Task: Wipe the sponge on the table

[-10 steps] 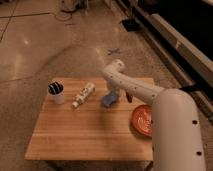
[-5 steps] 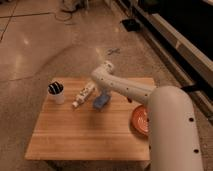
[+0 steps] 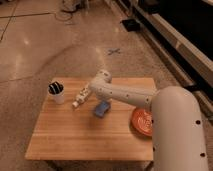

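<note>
The sponge (image 3: 102,109) is a small flat blue pad lying near the middle of the table (image 3: 75,135), a low table with a light wooden plank top. My white arm reaches in from the lower right and bends at a joint above the table's far half. The gripper (image 3: 100,99) points down at the sponge's far edge, right over it. The arm hides where they meet, so contact is not visible.
A white tube-like bottle (image 3: 81,96) lies just left of the sponge. A white cup (image 3: 56,93) with dark contents stands at the far left corner. A red bowl (image 3: 142,122) sits at the right edge, partly behind my arm. Shiny floor surrounds the table.
My arm has swung left across the table, and the sponge has slid left and a little toward the front, ending closer to the white bottle.
</note>
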You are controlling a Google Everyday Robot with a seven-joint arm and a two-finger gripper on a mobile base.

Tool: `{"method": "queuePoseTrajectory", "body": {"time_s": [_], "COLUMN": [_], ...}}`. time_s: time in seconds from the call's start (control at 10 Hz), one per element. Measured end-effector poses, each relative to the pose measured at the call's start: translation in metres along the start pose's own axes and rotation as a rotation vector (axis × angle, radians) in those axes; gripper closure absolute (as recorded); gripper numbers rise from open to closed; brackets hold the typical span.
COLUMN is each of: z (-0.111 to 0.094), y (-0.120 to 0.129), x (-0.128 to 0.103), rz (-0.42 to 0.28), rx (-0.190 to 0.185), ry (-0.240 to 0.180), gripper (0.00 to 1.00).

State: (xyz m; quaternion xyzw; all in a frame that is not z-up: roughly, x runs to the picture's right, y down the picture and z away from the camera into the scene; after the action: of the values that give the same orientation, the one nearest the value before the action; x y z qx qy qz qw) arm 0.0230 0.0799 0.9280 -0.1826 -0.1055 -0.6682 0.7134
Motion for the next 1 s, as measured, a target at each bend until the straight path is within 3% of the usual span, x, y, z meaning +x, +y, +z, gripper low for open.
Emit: {"method": "queuePoseTrajectory", "body": {"time_s": [0.2,0.5,0.7,1.0], "z": [0.008,0.019,0.017,0.0], "y": [0.04,0.067,0.052,0.007], "x": [-0.001,0.011,0.026,0.044], "rz": [0.025,0.085,0.108,0.095], "rx": [-0.042,-0.085,-0.071,-0.009], "ry": [0.0,0.002,0.012,0.034], "gripper": [1.0,1.0,1.0,1.0]}}
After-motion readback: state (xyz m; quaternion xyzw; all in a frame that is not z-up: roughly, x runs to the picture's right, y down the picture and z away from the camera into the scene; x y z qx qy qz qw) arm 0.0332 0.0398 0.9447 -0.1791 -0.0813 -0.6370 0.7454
